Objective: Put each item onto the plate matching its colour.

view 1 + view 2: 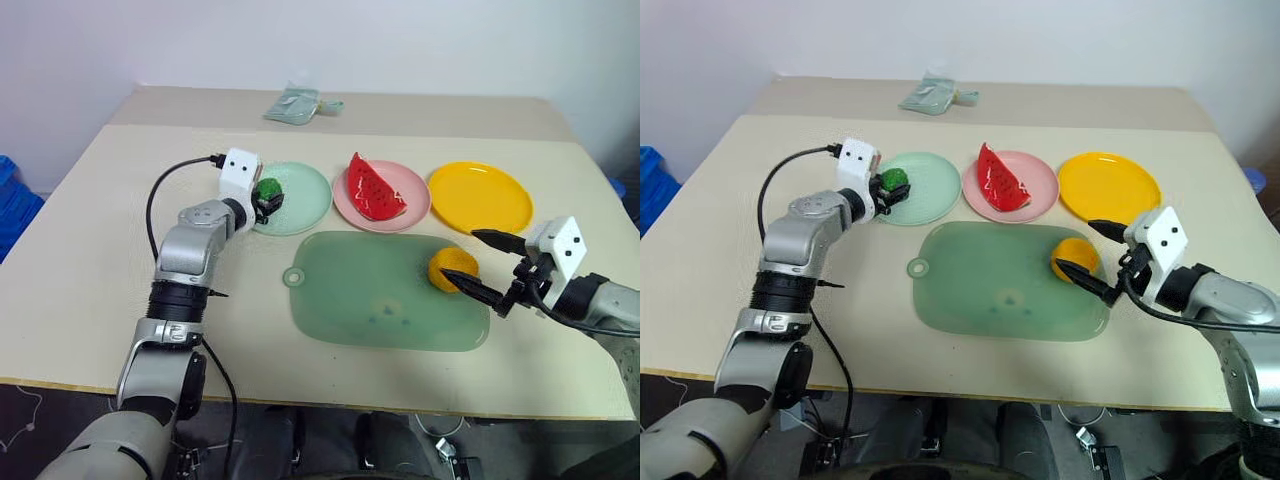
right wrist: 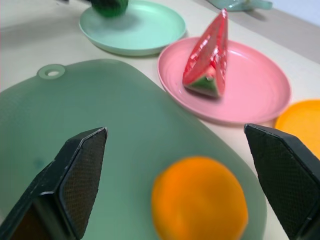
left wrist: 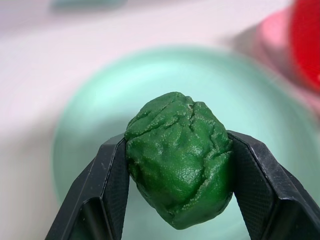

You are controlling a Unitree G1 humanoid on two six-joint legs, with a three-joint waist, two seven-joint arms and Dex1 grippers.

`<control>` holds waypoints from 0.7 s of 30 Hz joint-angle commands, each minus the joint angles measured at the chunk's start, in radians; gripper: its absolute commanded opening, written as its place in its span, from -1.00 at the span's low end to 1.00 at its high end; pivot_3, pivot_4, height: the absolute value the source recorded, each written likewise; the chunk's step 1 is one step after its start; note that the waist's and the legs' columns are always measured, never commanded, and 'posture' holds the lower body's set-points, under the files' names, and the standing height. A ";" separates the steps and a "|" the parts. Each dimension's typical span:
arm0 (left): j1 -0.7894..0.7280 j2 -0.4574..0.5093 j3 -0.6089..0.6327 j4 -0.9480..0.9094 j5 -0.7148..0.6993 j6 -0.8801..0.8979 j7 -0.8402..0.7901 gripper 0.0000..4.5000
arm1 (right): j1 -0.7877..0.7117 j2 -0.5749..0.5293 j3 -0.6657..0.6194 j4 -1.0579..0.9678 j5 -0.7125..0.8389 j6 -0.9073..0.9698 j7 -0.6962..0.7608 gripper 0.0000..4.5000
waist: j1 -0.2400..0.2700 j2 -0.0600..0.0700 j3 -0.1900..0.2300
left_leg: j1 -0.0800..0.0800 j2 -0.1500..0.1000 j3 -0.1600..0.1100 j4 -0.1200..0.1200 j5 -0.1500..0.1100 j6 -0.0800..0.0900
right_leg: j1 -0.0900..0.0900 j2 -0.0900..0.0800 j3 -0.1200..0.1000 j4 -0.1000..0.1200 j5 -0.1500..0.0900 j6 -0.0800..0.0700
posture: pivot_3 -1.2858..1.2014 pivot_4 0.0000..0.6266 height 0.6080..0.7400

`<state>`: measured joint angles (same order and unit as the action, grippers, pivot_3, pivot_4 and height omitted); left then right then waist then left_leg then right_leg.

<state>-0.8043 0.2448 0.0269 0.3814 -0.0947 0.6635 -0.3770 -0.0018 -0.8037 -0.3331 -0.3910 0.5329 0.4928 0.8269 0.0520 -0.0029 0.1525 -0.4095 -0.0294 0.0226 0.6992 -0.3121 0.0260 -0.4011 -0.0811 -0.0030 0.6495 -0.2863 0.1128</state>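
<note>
Left wrist view: left tool point(image 3: 177, 200) clamps the green lump point(image 3: 179, 159) over the mint plate point(image 3: 90, 115); released near the rim, it may roll off. Right tool point(image 2: 180, 187), jaws apart, could nudge the orange point(image 2: 200, 205) off the mat point(image 2: 100, 115).

Head stereo pair is looking forward and down from above the near edge of the counter point(image 1: 80, 220), taking in all three plates and the cutting mat point(image 1: 380, 300); both eyes are sharing nearly the same scene. Left wrist cam is sitting very close, looking along its fingers point(image 3: 107, 185) onto the mint plate point(image 3: 90, 110). Right wrist cam is looking low across the mat toward the pink plate point(image 2: 255, 95) and that same mint plate.
</note>
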 commanded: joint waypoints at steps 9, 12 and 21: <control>-0.188 -0.008 0.003 0.273 0.001 -0.125 -0.003 0.98 | -0.034 -0.036 -0.026 -0.011 0.059 0.122 0.007 1.00 | -0.017 0.000 0.000 | 0.000 0.000 0.001 -0.001 0.000 0.000 | -0.002 0.000 0.001 0.000 0.000 0.001 | 0.03 -0.52 1.00; -0.158 0.014 -0.004 0.208 -0.016 -0.125 -0.064 0.98 | -0.024 -0.030 -0.028 -0.023 0.029 0.116 -0.032 1.00 | -0.016 0.000 0.000 | 0.000 0.000 0.002 -0.001 0.000 0.000 | -0.002 -0.001 0.001 0.000 0.000 0.001 | 0.03 -0.52 1.00; 0.132 0.211 -0.005 -0.280 -0.101 -0.189 -0.319 0.98 | -0.009 0.012 0.070 0.014 -0.107 0.053 -0.117 1.00 | -0.025 0.000 0.000 | 0.000 0.001 0.002 -0.002 0.001 -0.002 | -0.003 -0.002 0.003 0.000 0.000 0.000 | 0.03 -0.52 1.00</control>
<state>-0.6864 0.4369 0.0174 0.2189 -0.1492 0.5074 -0.6297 -0.0025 -0.7974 -0.2587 -0.3767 0.4447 0.5667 0.7227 0.0268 -0.0028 0.1525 -0.4096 -0.0281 0.0242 0.6971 -0.3115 0.0241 -0.4042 -0.0837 -0.0002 0.6498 -0.2860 0.1133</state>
